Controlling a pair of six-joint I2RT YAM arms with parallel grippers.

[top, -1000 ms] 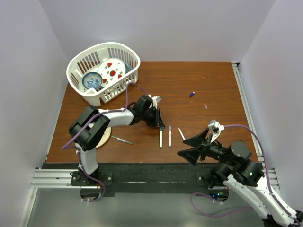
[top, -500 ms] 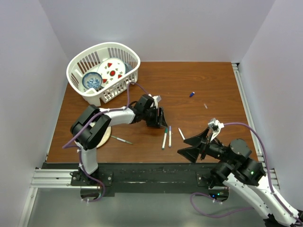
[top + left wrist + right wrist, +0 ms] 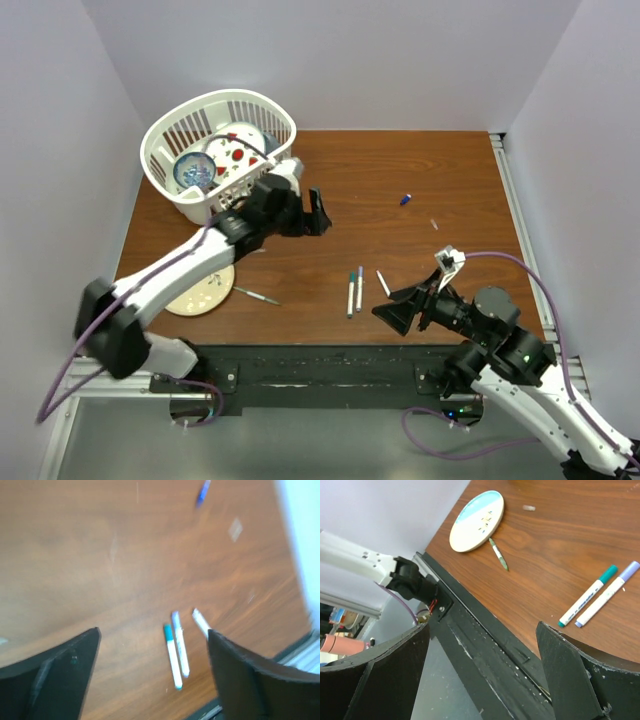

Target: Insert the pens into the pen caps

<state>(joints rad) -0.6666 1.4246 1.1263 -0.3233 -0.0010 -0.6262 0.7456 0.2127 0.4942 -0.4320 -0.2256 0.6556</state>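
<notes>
At the far-left corner of the table (image 3: pixel 420 160), a white basket (image 3: pixel 160 150) holds a blue patterned bowl (image 3: pixel 193 170) and a red-marked plate (image 3: pixel 238 150). Beside it hovers the left gripper (image 3: pixel 316 212), fingers wide, empty. Near the front edge lie a green-capped pen (image 3: pixel 351 294) and a purple-capped pen (image 3: pixel 359 288) side by side, a short white pen (image 3: pixel 384 283) just beside them, by the right gripper (image 3: pixel 398 306), also wide, empty. A blue cap (image 3: pixel 405 199) sits alone on open wood behind.

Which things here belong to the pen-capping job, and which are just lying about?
Job: green-capped pen, purple-capped pen, bare white pen, lone thin pen, blue cap.
Lying about: white basket, dishes in it, round plate.
</notes>
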